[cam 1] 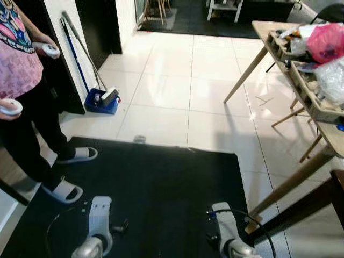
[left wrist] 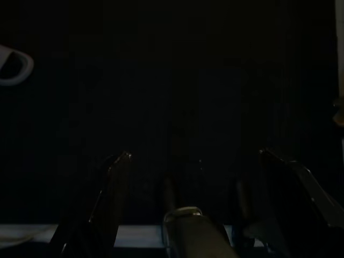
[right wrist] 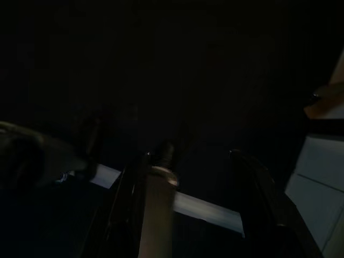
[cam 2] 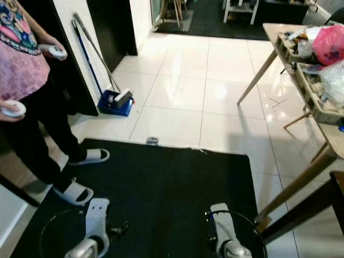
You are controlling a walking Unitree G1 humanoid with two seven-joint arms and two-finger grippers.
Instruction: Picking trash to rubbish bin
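Both silver arms hang low over the black mat [cam 1: 161, 188], left arm [cam 1: 97, 226] on one side, right arm [cam 1: 228, 231] on the other. In the dark wrist views the left gripper [left wrist: 196, 161] and the right gripper [right wrist: 188, 156] are seen with fingers spread wide, nothing held between them.

On the mat's left edge a person [cam 1: 24, 80] is standing in white slippers [cam 1: 64, 191], a white controller [cam 1: 49, 50] held in each hand.

Just past the mat's far edge, a small grey bit of trash [cam 1: 140, 139] is lying on the white tiled floor [cam 1: 177, 91], well apart from both grippers. What it is exactly can't be told, too small.

Further back on the left, a blue dustpan [cam 1: 102, 100] is set on the floor against the wall with long-handled tools [cam 1: 80, 48] leaned above it. On the right, a wooden table [cam 1: 306, 91] is loaded with clutter, a pink plastic bag [cam 1: 325, 42] included.
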